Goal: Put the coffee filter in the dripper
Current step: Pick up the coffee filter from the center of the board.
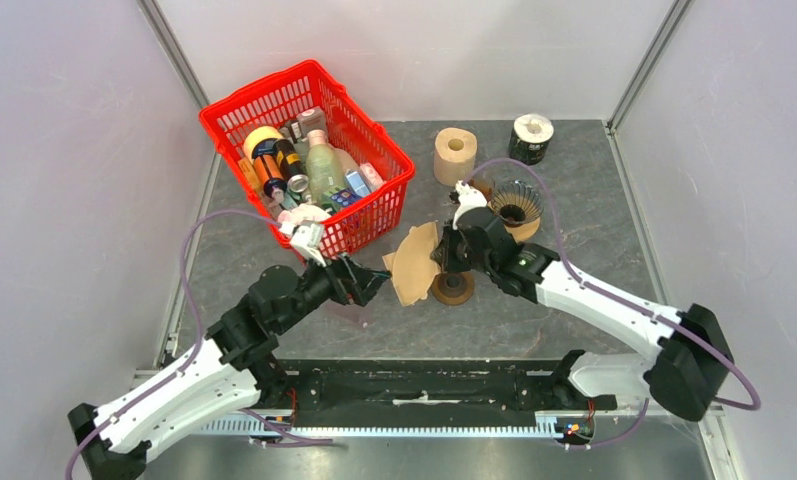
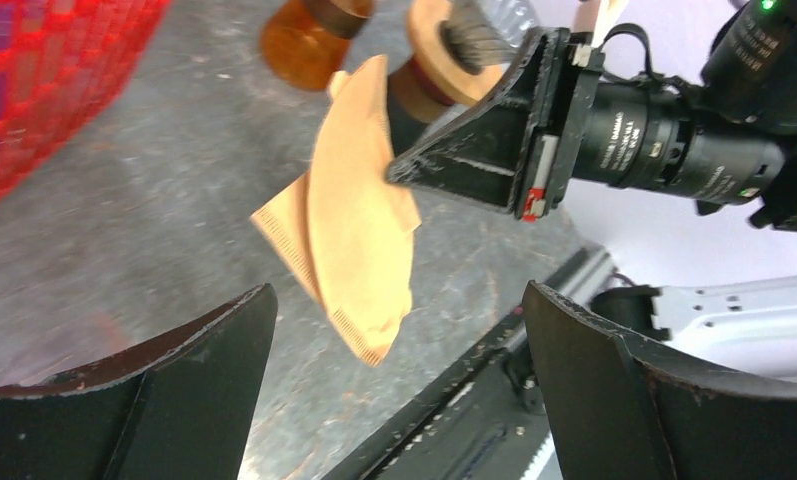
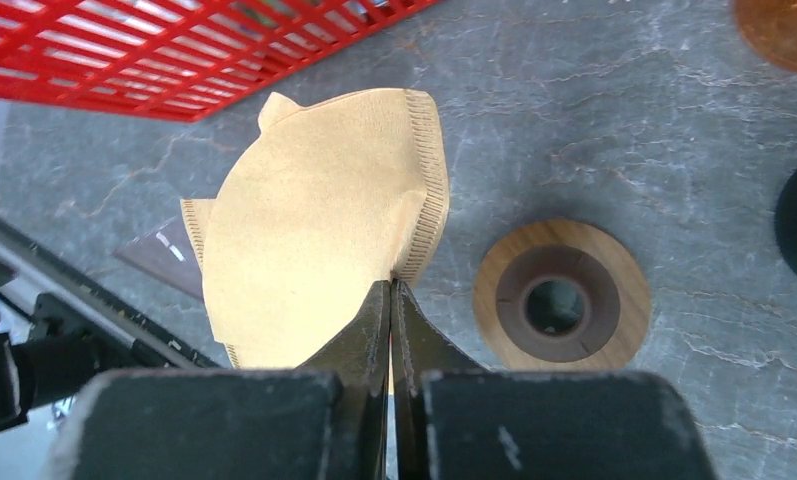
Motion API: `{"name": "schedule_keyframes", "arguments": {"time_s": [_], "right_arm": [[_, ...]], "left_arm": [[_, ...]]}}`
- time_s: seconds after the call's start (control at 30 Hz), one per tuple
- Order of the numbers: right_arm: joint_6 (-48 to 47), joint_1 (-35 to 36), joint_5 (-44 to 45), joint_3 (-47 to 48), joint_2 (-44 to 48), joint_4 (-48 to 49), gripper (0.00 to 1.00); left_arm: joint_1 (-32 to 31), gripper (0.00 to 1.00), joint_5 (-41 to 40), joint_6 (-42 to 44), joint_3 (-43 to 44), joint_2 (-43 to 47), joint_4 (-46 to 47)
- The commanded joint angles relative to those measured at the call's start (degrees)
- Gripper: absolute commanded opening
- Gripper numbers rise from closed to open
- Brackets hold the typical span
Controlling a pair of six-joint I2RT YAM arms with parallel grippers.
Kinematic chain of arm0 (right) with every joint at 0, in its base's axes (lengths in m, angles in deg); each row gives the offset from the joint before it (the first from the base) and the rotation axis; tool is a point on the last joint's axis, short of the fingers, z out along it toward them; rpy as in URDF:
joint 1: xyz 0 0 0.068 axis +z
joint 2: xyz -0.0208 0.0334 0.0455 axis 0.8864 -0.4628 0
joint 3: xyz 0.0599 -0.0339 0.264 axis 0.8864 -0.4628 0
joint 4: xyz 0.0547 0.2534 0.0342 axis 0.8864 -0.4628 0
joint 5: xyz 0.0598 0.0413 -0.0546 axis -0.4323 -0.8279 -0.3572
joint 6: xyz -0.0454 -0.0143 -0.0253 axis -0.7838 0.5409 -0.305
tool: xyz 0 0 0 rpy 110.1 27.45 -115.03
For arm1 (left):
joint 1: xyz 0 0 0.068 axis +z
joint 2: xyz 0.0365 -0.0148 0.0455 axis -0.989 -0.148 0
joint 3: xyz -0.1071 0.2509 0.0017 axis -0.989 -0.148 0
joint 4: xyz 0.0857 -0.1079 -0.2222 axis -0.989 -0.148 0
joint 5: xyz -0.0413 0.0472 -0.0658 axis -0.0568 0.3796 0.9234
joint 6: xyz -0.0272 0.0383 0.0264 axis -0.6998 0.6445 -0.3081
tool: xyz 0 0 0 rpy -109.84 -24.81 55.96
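Read as the carry step: picked up, not yet placed. Clenched the right pincer [image 3: 390, 285] tight on one crimped edge of the coffee filter [image 3: 314, 260], with no gap visible at the tips. Held the filter flat and folded, seemingly off the counter [image 1: 424, 335], between the red basket [image 1: 259, 88] and a wooden ring [image 1: 453, 287], just beside the ring. Had the left pincer [image 2: 394, 300] spread fully wide, grasping nothing, pointed at the filter from close by without touching it.

Took for the dripper [image 1: 515, 203] the ribbed cone farther back on the right, apart from the paper and empty as far as could be seen. Could not settle the wooden ring's link to it.

Judged the next move to call for closing the left pincer on the filter while the right stayed by the ring, then lowering the paper narrow end first. Judged a flat filter unlikely to seat well. Likely needed the free edge drawn open before release, perhaps by the waiting left pincer.
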Motion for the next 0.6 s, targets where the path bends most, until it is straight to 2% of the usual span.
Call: {"name": "schedule_keyframes", "arguments": {"time_s": [0.0,0.13,0.23,0.57], "right_arm": [[-2.5,0.14,-5.58,-3.72,5.39,6.9,0.01],[-3.8,0.14,-6.87,-5.61,7.95,8.37,0.01],[-4.08,0.14,-6.87,-6.39,9.33,8.85,0.01],[-5.36,0.14,-6.03,-6.14,9.74,8.5,0.01]], "left_arm": [[-0.27,1.0,11.83,-5.02,0.43,-8.03,16.37],[-0.3,1.0,17.08,-8.01,1.0,-16.11,23.22],[-0.26,0.99,17.53,-8.29,1.94,-19.02,23.17],[-0.28,0.99,11.28,-6.76,0.59,-14.57,18.33]]}}
